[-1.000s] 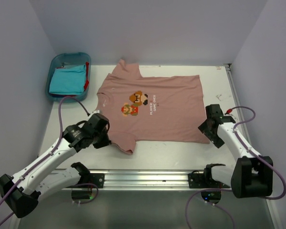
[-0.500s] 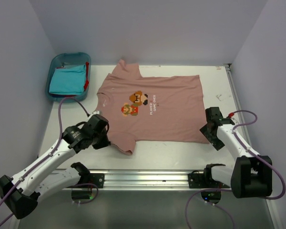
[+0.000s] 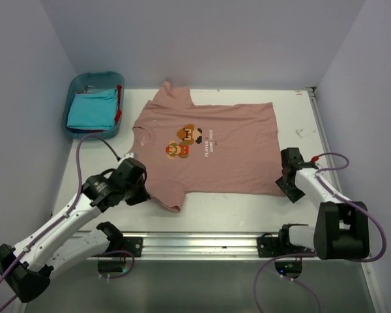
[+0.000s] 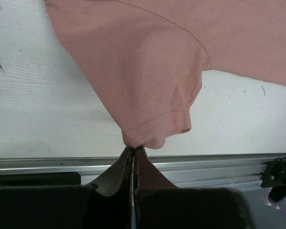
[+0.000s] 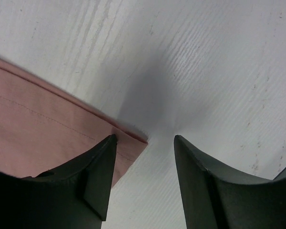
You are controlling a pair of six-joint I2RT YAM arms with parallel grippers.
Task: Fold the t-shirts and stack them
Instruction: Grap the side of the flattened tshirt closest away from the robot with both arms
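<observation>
The dusty pink t-shirt (image 3: 215, 147) lies spread flat on the white table, print up. My left gripper (image 3: 148, 193) is shut on the hem of its near-left sleeve (image 4: 148, 90); in the left wrist view the fingertips (image 4: 128, 151) pinch the sleeve's edge. My right gripper (image 3: 285, 184) is open and low over the shirt's near-right hem corner (image 5: 133, 140), one finger over the cloth and one over bare table. The folded turquoise t-shirt (image 3: 91, 111) lies in the bin, with a strip of the red t-shirt (image 3: 119, 108) beside it.
The blue plastic bin (image 3: 94, 77) stands at the far left corner of the table. A metal rail (image 3: 195, 242) runs along the near edge, and it also shows in the left wrist view (image 4: 205, 164). White walls close in the table on three sides.
My right gripper has moved a little nearer and lower, onto the shirt's near-right hem corner. My left gripper has shifted slightly, still holding the sleeve.
</observation>
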